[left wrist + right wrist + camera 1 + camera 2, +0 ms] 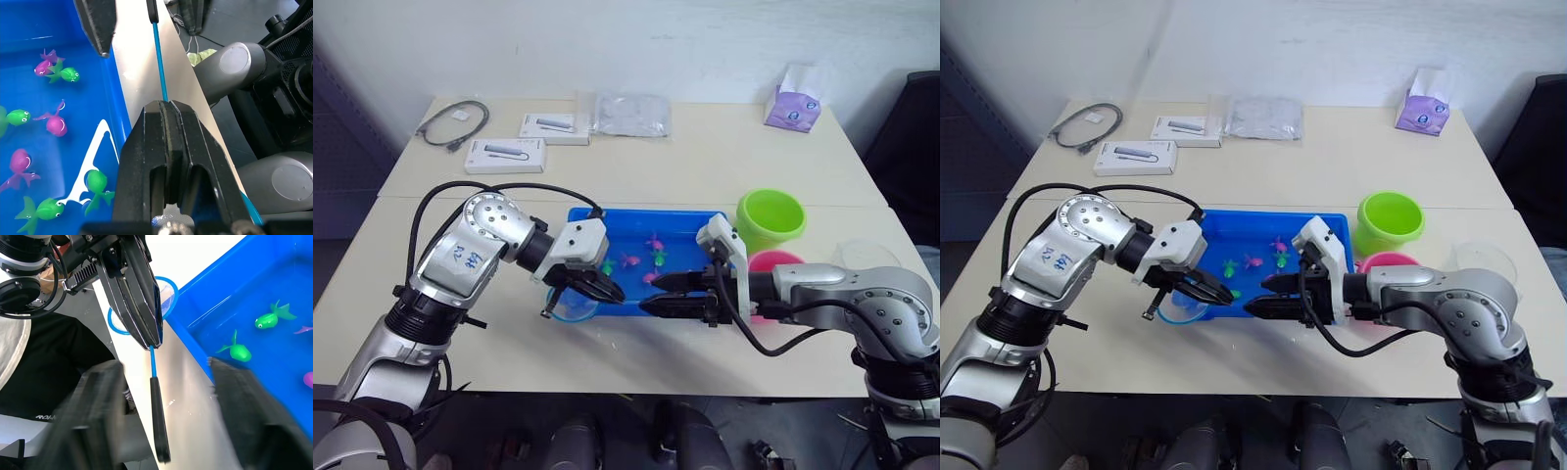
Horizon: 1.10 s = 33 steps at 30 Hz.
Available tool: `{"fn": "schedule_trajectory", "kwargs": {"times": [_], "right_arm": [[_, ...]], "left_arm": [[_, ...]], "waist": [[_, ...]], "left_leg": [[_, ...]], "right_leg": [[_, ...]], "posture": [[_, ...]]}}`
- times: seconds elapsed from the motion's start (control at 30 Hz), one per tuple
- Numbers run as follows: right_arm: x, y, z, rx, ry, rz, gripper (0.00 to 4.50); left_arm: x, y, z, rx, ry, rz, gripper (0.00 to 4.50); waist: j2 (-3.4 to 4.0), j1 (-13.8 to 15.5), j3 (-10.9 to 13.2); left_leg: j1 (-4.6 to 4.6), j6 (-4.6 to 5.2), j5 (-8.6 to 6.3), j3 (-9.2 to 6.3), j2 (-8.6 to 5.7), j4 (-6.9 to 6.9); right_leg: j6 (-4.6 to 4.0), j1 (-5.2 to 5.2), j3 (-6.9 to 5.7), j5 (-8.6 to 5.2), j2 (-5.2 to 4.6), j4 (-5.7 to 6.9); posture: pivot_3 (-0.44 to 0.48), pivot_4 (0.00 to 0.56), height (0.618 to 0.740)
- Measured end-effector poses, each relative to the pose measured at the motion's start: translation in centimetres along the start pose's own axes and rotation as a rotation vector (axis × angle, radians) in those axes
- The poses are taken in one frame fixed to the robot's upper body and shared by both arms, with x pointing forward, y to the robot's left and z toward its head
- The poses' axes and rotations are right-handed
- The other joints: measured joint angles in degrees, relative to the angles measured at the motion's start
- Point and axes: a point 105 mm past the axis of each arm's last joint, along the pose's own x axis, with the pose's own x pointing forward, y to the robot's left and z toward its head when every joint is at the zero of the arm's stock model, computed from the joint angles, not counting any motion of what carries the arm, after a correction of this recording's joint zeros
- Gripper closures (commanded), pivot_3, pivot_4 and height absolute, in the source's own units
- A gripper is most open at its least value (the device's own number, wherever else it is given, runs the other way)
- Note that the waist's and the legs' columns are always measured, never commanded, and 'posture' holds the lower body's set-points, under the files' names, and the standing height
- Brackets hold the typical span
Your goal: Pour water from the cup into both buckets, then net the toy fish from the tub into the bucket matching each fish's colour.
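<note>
My left gripper point(605, 288) is shut on the thin blue shaft of the net point(152, 358), just outside the near edge of the blue tub point(690, 227). The net's blue ring point(571, 306) hangs in the air near the tub's near left corner. In the right wrist view, my right gripper point(651, 294) stands open, one finger on each side of the net's black handle point(158, 417). Several green and pink toy fish point(55, 126) float in the tub. The green bucket point(771, 217) and pink bucket point(775, 260) stand right of the tub, with the clear cup point(1485, 260) further right.
At the back of the table lie two white boxes point(505, 156), a coiled cable point(453, 123), a clear plastic bag point(629, 115) and a purple tissue pack point(792, 106). A black chair point(913, 137) stands off the right side.
</note>
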Motion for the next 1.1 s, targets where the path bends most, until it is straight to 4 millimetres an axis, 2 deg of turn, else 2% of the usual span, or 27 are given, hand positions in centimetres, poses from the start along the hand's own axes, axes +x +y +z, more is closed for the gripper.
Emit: {"fn": "schedule_trajectory", "kwargs": {"times": [0.07, 0.1, 0.3, 0.4, 0.47, 0.53, 0.67, 0.73, 0.83, 0.9, 0.97, 1.03, 1.1], "right_arm": [[0.0, 0.0, -0.1, 0.01, 0.006, 0.01, 4.22], [0.0, 0.1, -0.1, 0.013, 0.008, 0.02, 4.47], [-0.2, 0.2, 0.0, 0.014, 0.01, 0.026, 4.47], [-0.4, 0.2, 0.2, 0.006, -0.004, 0.032, 4.5], [-0.2, 0.4, 0.5, -0.017, -0.027, 0.047, 4.5], [-0.5, 0.4, 0.8, -0.062, -0.041, 0.034, 4.5], [-3.4, -1.4, 1.6, -0.219, -0.063, -0.132, 4.5], [-4.7, -2.3, 1.9, -0.311, -0.067, -0.213, 4.5], [-6.8, -3.8, 1.6, -0.463, -0.018, -0.352, 4.5], [-8.1, -4.8, 1.3, -0.562, 0.03, -0.438, 4.5], [-8.7, -5.1, 1.4, -0.659, 0.055, -0.482, 4.5], [-9.2, -5.5, 1.1, -0.739, 0.099, -0.523, 4.5], [-9.8, -6.2, 1.2, -0.79, 0.149, -0.599, 4.5]], "left_arm": [[0.0, 0.1, 0.0, 0.0, 0.0, 0.007, 4.5], [0.0, 0.2, -0.1, -0.002, 0.002, 0.012, 4.5], [0.1, 0.3, 0.0, -0.001, -0.018, 0.019, 4.5], [0.1, 0.6, 0.9, -0.009, -0.105, 0.043, 3.59], [-0.2, 0.9, 2.4, 0.01, -0.218, 0.06, 2.69], [-1.5, 1.3, 2.8, 0.015, -0.273, 0.104, 1.96], [-7.3, 3.3, 2.1, -0.026, -0.412, 0.358, 0.18], [-9.2, 3.6, 1.4, -0.041, -0.427, 0.439, 0.08], [-11.2, 2.7, -1.7, -0.103, -0.374, 0.548, 0.08], [-10.8, 1.6, -4.2, -0.183, -0.343, 0.56, 0.08], [-9.5, 0.7, -5.9, -0.245, -0.338, 0.543, 0.08], [-8.3, -0.1, -6.5, -0.281, -0.347, 0.53, 0.08], [-7.4, -0.4, -6.2, -0.293, -0.368, 0.522, 0.08]], "waist": [[0.0, 0.0, 0.0], [0.0, 0.0, 0.0], [0.0, 0.0, 0.0], [0.0, 0.1, 0.0], [0.0, 0.1, 0.0], [0.0, 0.1, 0.0], [0.0, 0.0, 0.0], [-0.01, 0.0, 0.0], [0.0, -0.1, 0.0], [-0.01, -0.1, 0.0], [-0.02, 0.0, 0.0], [-0.03, 0.2, 0.0], [-0.04, 0.3, 0.0]], "left_leg": [[0.0, 0.0, 0.0, 0.0, 0.0, 0.01], [0.0, 0.0, 0.0, 0.0, 0.0, 0.02], [0.0, 0.0, 0.0, 0.0, 0.0, 0.05], [-0.03, 0.0, 0.0, -0.02, 0.01, 0.1], [-0.09, 0.0, 0.0, -0.07, 0.03, 0.23], [-0.07, 0.0, 0.0, -0.07, 0.02, 0.24], [-0.05, 0.0, -0.01, -0.06, 0.02, 0.32], [-0.05, 0.0, -0.01, -0.06, 0.01, 0.35], [0.02, 0.0, -0.02, 0.07, -0.01, 0.31], [0.01, 0.0, -0.03, 0.08, 0.01, 0.32], [-0.01, -0.01, -0.03, 0.07, 0.03, 0.41], [-0.04, -0.02, -0.04, -0.03, 0.04, 0.47], [-0.08, -0.02, -0.04, -0.06, 0.03, 0.56]], "right_leg": [[0.0, 0.0, 0.0, 0.0, 0.0, 0.01], [0.0, 0.0, 0.01, 0.0, 0.0, 0.01], [0.0, 0.0, 0.01, 0.0, -0.01, 0.03], [0.0, 0.0, 0.01, 0.0, -0.01, 0.06], [0.01, 0.0, 0.01, 0.0, 0.0, 0.09], [0.01, 0.0, 0.02, 0.01, -0.01, 0.11], [0.01, 0.01, 0.0, 0.01, -0.01, 0.18], [0.02, 0.02, -0.03, 0.01, -0.01, 0.18], [0.04, 0.03, -0.09, 0.02, -0.01, 0.16], [0.06, 0.02, -0.11, 0.04, -0.01, 0.14], [0.07, 0.03, -0.07, 0.04, -0.01, 0.17], [0.07, 0.06, 0.04, 0.04, -0.03, 0.18], [0.07, 0.07, 0.07, 0.04, -0.08, 0.2]], "posture": [[0.0, 0.15, 0.74], [0.0, 0.15, 0.74], [0.0, 0.15, 0.74], [0.0, 0.15, 0.74], [0.0, 0.15, 0.74], [0.0, 0.15, 0.74], [0.0, 0.15, 0.74], [0.0, 0.15, 0.74], [0.0, 0.15, 0.74], [0.0, 0.15, 0.74], [0.0, 0.15, 0.74], [0.0, 0.15, 0.74], [0.0, 0.15, 0.74]]}}
